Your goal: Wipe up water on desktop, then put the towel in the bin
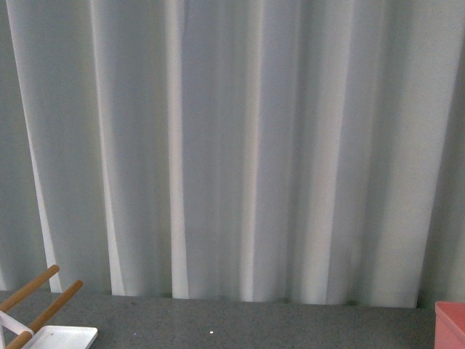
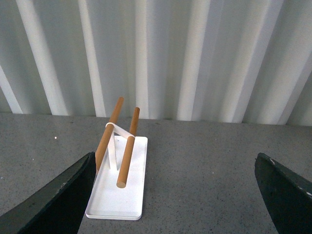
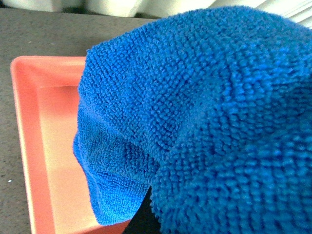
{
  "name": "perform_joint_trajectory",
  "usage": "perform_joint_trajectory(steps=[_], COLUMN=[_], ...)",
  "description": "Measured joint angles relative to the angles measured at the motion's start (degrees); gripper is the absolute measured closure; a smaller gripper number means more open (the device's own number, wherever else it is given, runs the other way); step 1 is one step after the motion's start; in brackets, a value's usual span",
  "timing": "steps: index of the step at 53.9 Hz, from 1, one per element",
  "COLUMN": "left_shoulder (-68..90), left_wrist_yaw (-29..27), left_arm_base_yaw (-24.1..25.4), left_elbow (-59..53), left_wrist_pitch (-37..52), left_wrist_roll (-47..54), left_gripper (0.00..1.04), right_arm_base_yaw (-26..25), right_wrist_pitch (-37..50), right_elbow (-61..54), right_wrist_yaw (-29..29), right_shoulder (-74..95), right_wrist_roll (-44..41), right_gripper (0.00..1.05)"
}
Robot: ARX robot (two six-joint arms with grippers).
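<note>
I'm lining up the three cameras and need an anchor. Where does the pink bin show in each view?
Front view: the bin is cut off at the bottom right corner, standing on the desktop.
Left wrist view: not in it.
Right wrist view: it lies below the towel, which hides much of it; part of its rim and floor shows.
Shared landmark: the speckled grey desktop shows in all three.

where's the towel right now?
Right wrist view only: the towel hangs close to the camera over the bin, on the robot's right side; the front view shows only the bin's corner.
</note>
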Motion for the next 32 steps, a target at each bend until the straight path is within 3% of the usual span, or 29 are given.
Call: perform_joint_trajectory(steps=[14,32], left_shoulder=[0.0,0.02], left_wrist_yaw=[0.0,0.0], left_arm_base_yaw=[0.0,0.0], left_elbow=[0.0,0.0], left_wrist_pitch=[0.0,0.0], left_wrist_roll=[0.0,0.0], left_gripper=[0.07,0.07], right_arm_base_yaw=[3.63,3.74], right_wrist_pitch=[1.11,3.45], right_elbow=[-2.97,-5.44], right_wrist_yaw=[-2.43,-2.23], right_shoulder=[2.54,2.89], right_wrist_roll=[2.89,4.11], right_gripper=[1.0,1.0])
